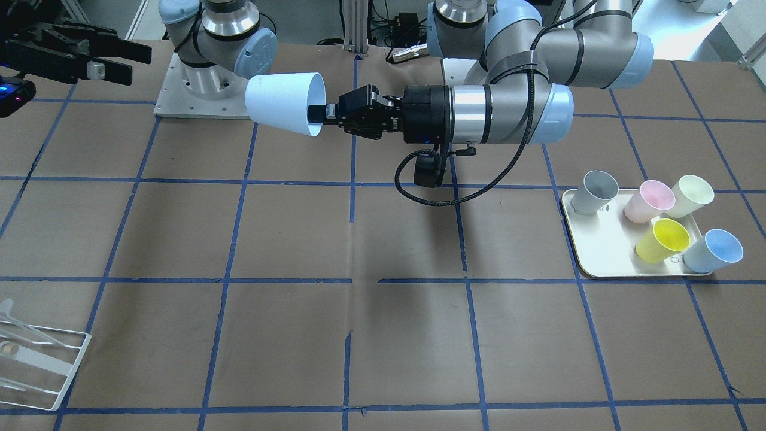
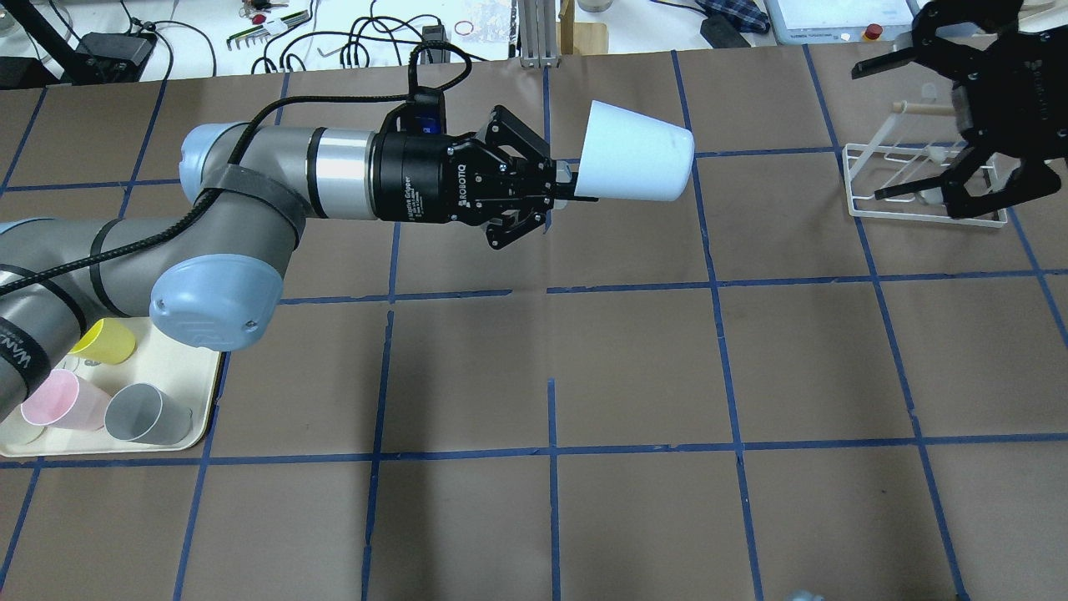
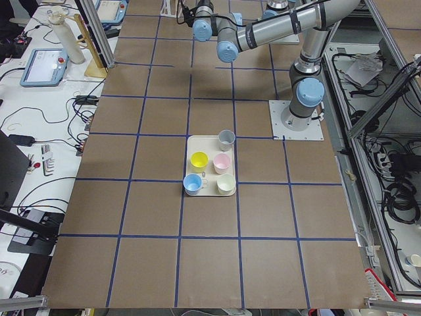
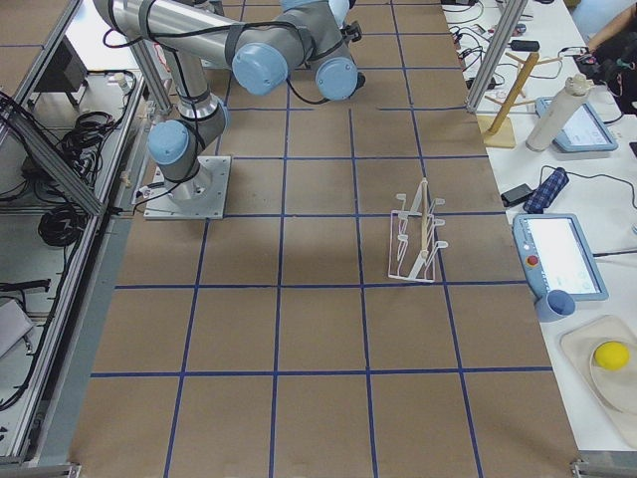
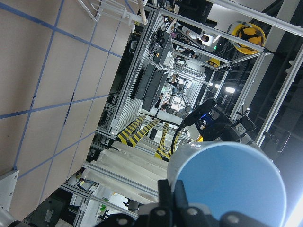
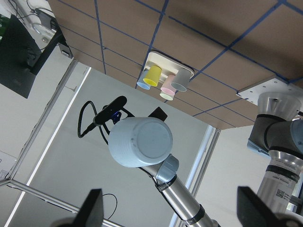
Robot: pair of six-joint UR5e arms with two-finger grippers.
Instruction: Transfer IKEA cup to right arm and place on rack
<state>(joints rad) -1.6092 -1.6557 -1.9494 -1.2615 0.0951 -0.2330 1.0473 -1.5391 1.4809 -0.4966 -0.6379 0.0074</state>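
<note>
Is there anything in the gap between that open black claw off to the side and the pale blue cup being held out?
Nothing visible. The left gripper holds the IKEA cup by its rim, base pointing at the open right gripper, with only air between them. The rack sits lower down, out of that line.

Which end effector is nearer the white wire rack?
Right. The right end effector hangs open at the rack's end of the table; the left end effector holds the cup mid-table.
</note>
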